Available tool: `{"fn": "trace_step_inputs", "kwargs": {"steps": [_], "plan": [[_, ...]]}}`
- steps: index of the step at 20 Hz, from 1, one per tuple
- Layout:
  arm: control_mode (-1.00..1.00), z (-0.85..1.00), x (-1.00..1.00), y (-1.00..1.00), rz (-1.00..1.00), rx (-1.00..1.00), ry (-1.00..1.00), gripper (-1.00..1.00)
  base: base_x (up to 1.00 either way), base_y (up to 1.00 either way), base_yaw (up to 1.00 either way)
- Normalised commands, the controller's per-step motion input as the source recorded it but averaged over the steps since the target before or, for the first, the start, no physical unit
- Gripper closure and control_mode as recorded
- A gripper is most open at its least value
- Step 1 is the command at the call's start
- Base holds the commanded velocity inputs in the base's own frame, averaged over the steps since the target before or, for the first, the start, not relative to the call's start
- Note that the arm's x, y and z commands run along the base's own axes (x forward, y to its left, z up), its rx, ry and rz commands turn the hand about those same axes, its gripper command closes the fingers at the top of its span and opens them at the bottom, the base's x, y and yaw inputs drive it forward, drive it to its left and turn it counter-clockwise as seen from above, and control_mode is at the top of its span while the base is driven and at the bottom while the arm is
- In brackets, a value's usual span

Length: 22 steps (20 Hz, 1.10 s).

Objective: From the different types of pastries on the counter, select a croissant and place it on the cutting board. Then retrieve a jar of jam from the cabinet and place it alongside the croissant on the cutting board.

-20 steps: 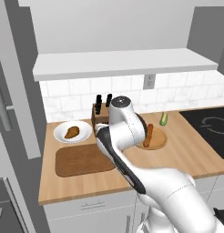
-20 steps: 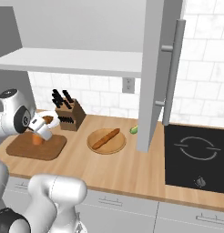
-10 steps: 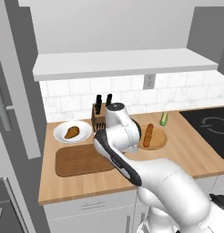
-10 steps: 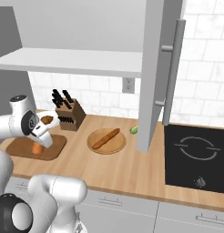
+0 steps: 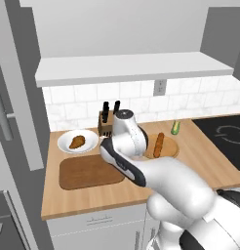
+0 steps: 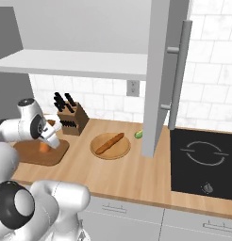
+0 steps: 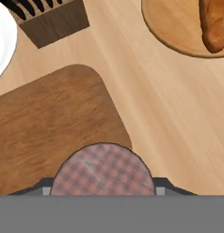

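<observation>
Cutting board (image 5: 88, 172) is lying bare at the lower left of the left base view, and this is telling against the task: the croissant (image 5: 77, 141) is sitting on the white plate (image 5: 94, 142) just above the board's upper-left corner, not yet moved across. The long roll (image 5: 159, 144) is resting on its round wooden plate (image 5: 170, 151) to the right of centre. Over the last second the arm has been swinging right in the right base view and sinking, so the jar of jam (image 6: 44, 147), which was hanging higher at the left edge there, is now sitting low over the board's right end. Whether it is touching the wood I cannot tell. I judge the jam step to be nearing its set-down while the croissant step is waiting undone. The gripper (image 6: 46, 140) is pinching the jar, its fingers (image 7: 165, 183) standing wide apart and pressing either side of the checked lid at the bottom of the hand view, with the board's rounded corner showing beyond it.
</observation>
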Motion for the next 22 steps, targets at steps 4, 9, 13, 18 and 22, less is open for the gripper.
{"fn": "trace_step_inputs", "kwargs": {"steps": [4,9,13,18,22], "plan": [[-1.00,-0.21,0.56,0.08,0.00,0.00,-0.16,1.00,0.00,0.00,0.00],[-1.00,-0.48,-0.28,0.07,0.00,-0.01,-0.05,1.00,0.00,0.00,0.00],[-1.00,-0.59,-0.36,0.00,0.00,0.04,-0.16,1.00,0.00,0.00,0.00],[-1.00,-0.03,0.47,0.00,0.00,0.07,-0.10,1.00,0.00,0.00,0.00],[-1.00,0.02,0.30,0.09,-0.01,0.07,-0.18,1.00,0.00,0.00,0.00]]}}
